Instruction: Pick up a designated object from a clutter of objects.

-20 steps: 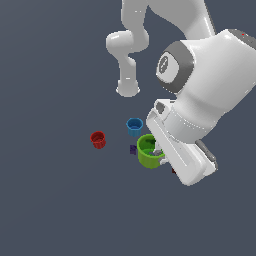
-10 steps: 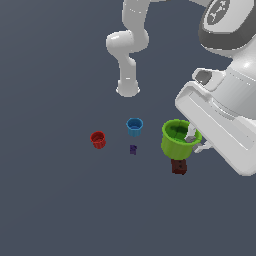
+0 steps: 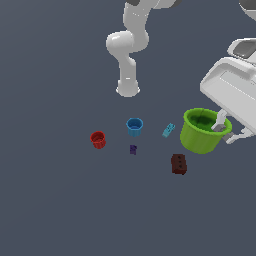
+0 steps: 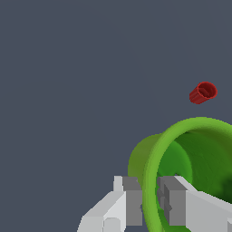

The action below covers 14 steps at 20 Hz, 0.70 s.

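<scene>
Lime-green cup (image 3: pixel 200 131) gripped by its thick rim between the closed fingers of the gripper (image 4: pixel 150 199), held at the exterior view's right, red cup (image 3: pixel 98 139), blue cup (image 3: pixel 134 126), purple piece (image 3: pixel 133 149), cyan block (image 3: pixel 168 130), dark red brick (image 3: pixel 179 164) scattered nearby

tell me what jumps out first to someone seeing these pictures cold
The big lime-green cup stands out, gripped by its rim in the gripper at the exterior view's right, one finger inside the wall and one outside. Scattered to its left are a red cup, a blue cup, a cyan block and a dark red brick.
</scene>
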{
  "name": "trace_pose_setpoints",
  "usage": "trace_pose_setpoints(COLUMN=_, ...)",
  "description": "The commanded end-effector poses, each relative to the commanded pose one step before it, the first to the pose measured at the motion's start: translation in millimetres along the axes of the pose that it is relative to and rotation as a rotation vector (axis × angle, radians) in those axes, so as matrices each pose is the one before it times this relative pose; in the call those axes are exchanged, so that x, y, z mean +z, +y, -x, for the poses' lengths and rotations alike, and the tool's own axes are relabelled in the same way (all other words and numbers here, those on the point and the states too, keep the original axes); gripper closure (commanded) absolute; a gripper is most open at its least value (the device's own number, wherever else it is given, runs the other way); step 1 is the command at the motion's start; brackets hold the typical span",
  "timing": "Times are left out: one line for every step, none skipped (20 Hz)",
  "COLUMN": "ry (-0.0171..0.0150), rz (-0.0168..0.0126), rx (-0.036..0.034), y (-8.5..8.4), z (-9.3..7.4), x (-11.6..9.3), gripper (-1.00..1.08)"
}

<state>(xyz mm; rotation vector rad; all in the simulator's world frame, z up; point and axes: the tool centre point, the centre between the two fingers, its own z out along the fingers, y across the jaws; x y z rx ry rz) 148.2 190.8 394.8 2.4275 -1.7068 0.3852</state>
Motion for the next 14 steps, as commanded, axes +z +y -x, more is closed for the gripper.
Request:
trace_pose_setpoints(ry=0.00023, rz=-0.00133, rx=0.00119, y=-3.32, z=1.90, x=-9.82, gripper=1.08)
trace_pose_setpoints(ry=0.00069, rz=0.00003, rx=-0.00002, y=-1.07, z=1.02, x=-2.67, gripper=1.08)
trace_pose_setpoints(ry=0.00000, rz=0.00000, rx=0.00000, y=-0.96, z=0.67, x=-2.29, gripper=1.08)
trace_pose_setpoints(ry=0.00000, rz=0.00000, rx=0.00000, y=-0.86, z=0.58, x=-2.01, gripper=1.08)
trace_pose_setpoints(ry=0.00000, rz=0.00000, rx=0.00000, y=-0.77, z=0.50, x=-1.75, gripper=1.08)
trace_pose_setpoints(ry=0.00000, rz=0.00000, rx=0.00000, y=-0.68, z=0.42, x=-1.51, gripper=1.08)
trace_pose_setpoints(ry=0.00000, rz=0.00000, rx=0.00000, y=-0.59, z=0.35, x=-1.29, gripper=1.08)
trace_pose_setpoints(ry=0.00069, rz=0.00005, rx=0.00003, y=-0.53, z=0.52, x=-1.15, gripper=1.08)
trace_pose_setpoints(ry=0.00000, rz=0.00000, rx=0.00000, y=-0.43, z=0.23, x=-0.88, gripper=1.08)
trace_pose_setpoints(ry=0.00000, rz=0.00000, rx=0.00000, y=-0.35, z=0.18, x=-0.70, gripper=1.08)
trace_pose_setpoints(ry=0.00000, rz=0.00000, rx=0.00000, y=-0.27, z=0.13, x=-0.53, gripper=1.08)
trace_pose_setpoints(ry=0.00000, rz=0.00000, rx=0.00000, y=-0.20, z=0.09, x=-0.37, gripper=1.08)
trace_pose_setpoints(ry=0.00000, rz=0.00000, rx=0.00000, y=-0.12, z=0.05, x=-0.22, gripper=1.08)
trace_pose_setpoints(ry=0.00000, rz=0.00000, rx=0.00000, y=-0.04, z=0.02, x=-0.07, gripper=1.08)
